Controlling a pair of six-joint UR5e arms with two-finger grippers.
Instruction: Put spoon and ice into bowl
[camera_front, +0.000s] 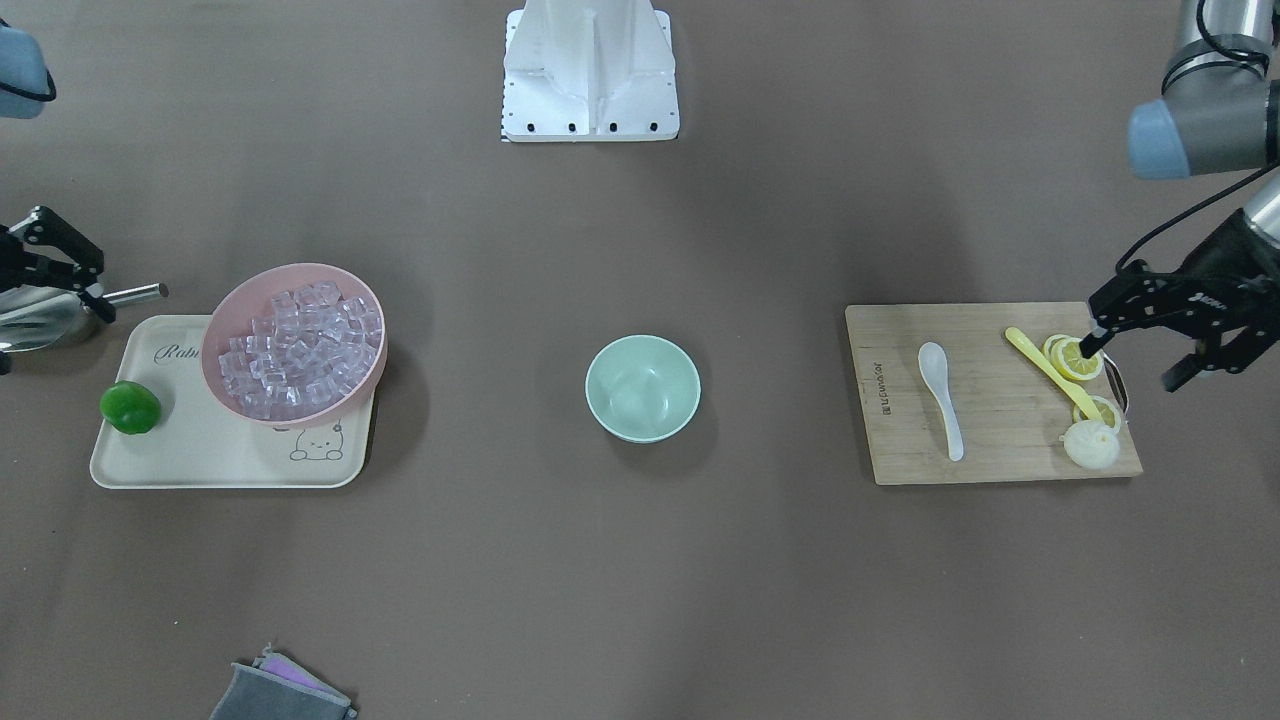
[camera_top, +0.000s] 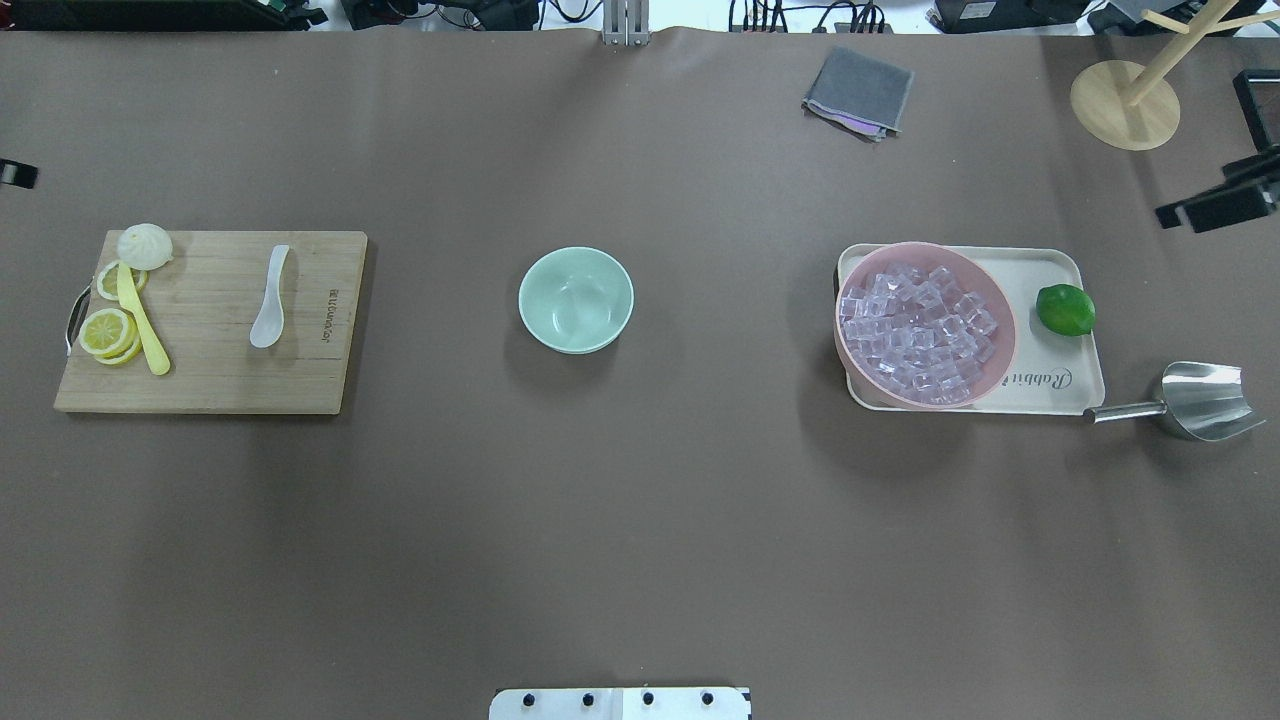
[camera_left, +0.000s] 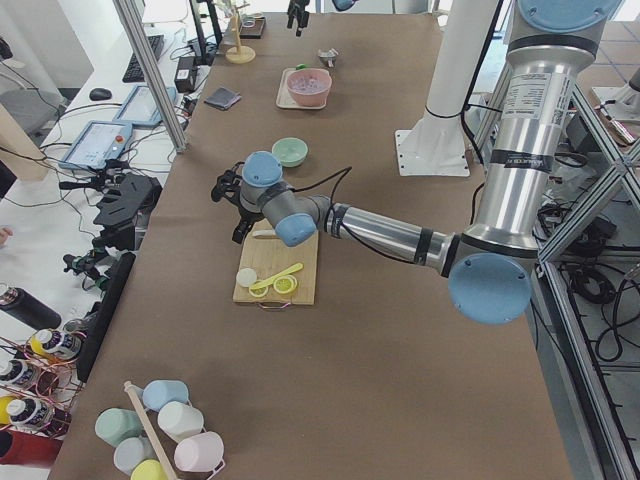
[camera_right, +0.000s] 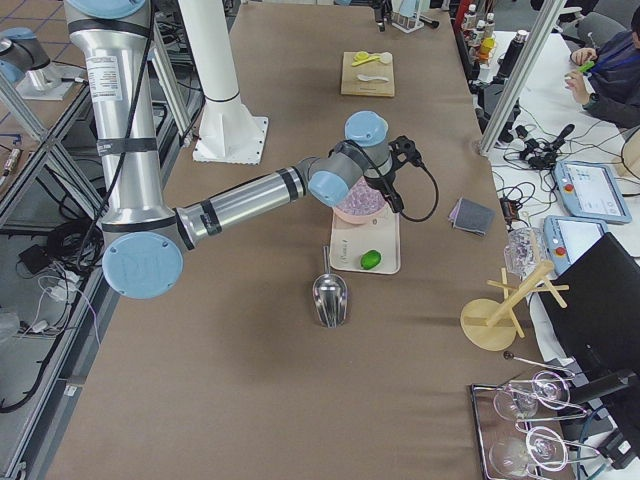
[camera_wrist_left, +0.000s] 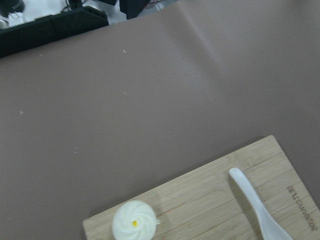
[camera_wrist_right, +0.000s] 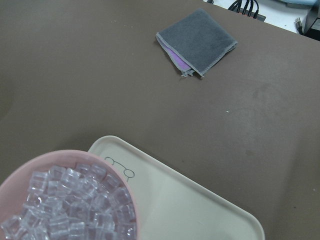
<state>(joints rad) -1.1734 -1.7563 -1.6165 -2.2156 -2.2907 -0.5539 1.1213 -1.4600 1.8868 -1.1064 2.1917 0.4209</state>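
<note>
One spoon (camera_top: 270, 300), one mint bowl (camera_top: 540, 288) (one pink bowl (camera_top: 1005, 350))

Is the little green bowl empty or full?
Empty. The bowl shows only its bare mint inside; the ice is all in the pink bowl, and the spoon lies on the cutting board.

We see a brown-covered table (camera_top: 640, 560), an aluminium post (camera_left: 150, 75) at its edge, and a white bench (camera_left: 70, 125) holding tablets (camera_left: 100, 143).

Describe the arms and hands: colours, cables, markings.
The left arm and right arm are silver tubes with light-blue joint caps and black bands, with printed labels on the upright links. A black cable runs to each matte-black linkage hand: left hand, right hand.
</note>
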